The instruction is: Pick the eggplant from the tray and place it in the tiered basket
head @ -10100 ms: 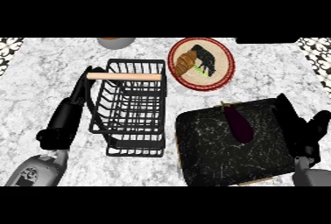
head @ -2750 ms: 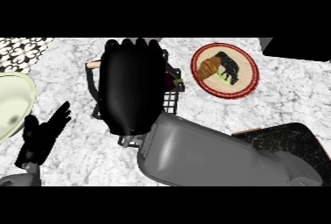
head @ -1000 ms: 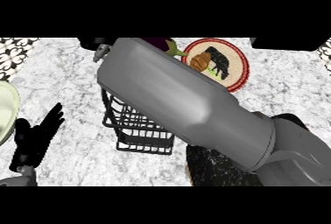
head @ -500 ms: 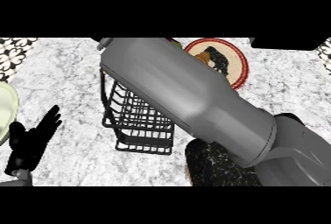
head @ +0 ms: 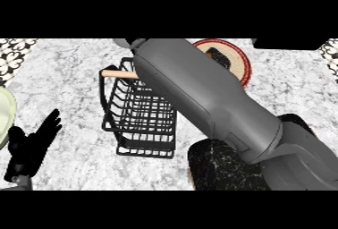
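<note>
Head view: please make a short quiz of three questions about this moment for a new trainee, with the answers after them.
1. True or false: the eggplant can be seen in this view.
2. Where does the left hand show? A: over the tiered basket; B: open near the left edge, on the counter; C: on the tray.
3. Fill the gap: the right forearm stretches over the basket past the patterned ____.

Key:
1. False; the forearm hides much of the basket, and the right hand does not show.
2. B.
3. plate.
</note>
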`<action>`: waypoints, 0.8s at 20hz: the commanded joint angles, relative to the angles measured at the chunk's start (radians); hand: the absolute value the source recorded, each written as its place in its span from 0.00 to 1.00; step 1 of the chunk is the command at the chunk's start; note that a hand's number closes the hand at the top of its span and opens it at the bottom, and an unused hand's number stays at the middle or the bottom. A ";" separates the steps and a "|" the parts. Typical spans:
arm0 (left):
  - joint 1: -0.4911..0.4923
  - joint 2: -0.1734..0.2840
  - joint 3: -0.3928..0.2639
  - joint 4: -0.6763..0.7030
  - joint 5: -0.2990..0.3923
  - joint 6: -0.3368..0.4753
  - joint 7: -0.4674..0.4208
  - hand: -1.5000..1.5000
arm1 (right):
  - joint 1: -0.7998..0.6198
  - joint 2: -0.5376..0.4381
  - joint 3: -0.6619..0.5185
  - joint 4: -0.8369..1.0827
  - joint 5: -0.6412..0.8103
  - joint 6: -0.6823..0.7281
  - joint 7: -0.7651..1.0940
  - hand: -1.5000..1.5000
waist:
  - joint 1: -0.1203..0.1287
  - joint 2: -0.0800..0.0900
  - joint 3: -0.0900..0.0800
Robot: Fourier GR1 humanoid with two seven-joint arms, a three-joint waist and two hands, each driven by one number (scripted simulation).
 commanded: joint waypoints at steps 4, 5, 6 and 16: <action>0.013 0.021 0.023 0.006 0.005 -0.011 0.004 0.50 | -0.060 0.010 -0.044 -0.048 0.046 -0.143 0.129 0.00 | -0.022 -0.004 0.001; 0.023 0.011 0.007 -0.024 0.009 -0.018 0.018 0.50 | -0.059 0.010 -0.031 -0.080 0.061 -0.205 0.156 0.00 | -0.015 -0.007 0.002; 0.007 -0.003 0.016 -0.001 -0.001 0.014 0.013 0.50 | -0.065 0.010 -0.047 -0.101 0.081 -0.233 0.162 0.00 | -0.034 -0.010 0.002; 0.054 0.022 0.062 0.015 0.019 0.004 -0.010 0.50 | -0.098 -0.105 -0.309 -0.223 0.086 -0.345 0.310 0.00 | -0.082 -0.030 0.005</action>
